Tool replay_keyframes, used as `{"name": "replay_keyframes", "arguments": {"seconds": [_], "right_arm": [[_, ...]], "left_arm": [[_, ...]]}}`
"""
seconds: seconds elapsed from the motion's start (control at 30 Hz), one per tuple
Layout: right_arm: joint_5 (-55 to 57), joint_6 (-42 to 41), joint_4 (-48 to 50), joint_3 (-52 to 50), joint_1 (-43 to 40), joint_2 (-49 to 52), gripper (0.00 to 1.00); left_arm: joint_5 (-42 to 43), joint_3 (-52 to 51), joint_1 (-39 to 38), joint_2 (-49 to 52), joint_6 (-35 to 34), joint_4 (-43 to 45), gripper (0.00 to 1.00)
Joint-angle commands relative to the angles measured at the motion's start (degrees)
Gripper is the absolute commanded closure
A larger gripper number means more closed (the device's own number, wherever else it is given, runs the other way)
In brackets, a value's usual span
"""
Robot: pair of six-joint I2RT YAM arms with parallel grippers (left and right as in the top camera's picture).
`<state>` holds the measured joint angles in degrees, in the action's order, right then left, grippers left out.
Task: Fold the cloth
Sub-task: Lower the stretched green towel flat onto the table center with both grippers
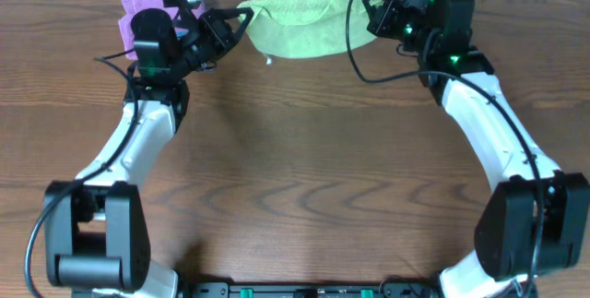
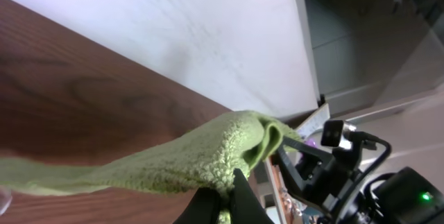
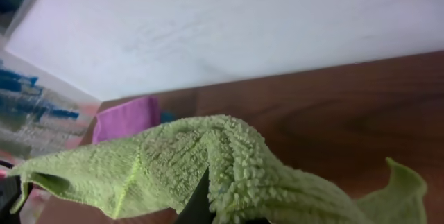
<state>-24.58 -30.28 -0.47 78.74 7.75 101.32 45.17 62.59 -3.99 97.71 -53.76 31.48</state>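
Nearest me: brown wood-grain table (image 1: pixel 304 150). Toward its far edge I log one fuzzy lime-green microfibre cloth (image 1: pixel 300 23), long axis left-to-right, slung between the arms. Left gripper (image 1: pixel 238 14) pinches its left end, right gripper (image 1: pixel 367 7) its right end. Far left: small purple cloth (image 1: pixel 138 7).

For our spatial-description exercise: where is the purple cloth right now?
In the overhead view, the purple cloth lies at the far edge of the table on the robot's left, partly hidden by the left arm, left of the green cloth.
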Motion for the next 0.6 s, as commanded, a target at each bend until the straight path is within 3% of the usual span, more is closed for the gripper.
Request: {"name": "replay_keyframes", "arguments": {"seconds": [0.0, 0.57], "right_arm": [[0.17, 1.79, -1.77, 1.2, -1.4, 0.74, 0.99], [-5.92, 9.09, -27.47, 1.2, -2.1, 0.42, 0.99]], "left_arm": [[0.66, 1.73, 0.11, 2.75, 2.21, -0.02, 0.94], [16.39, 1.7, 0.33, 3.21, 16.39, -22.38, 0.94]]}}
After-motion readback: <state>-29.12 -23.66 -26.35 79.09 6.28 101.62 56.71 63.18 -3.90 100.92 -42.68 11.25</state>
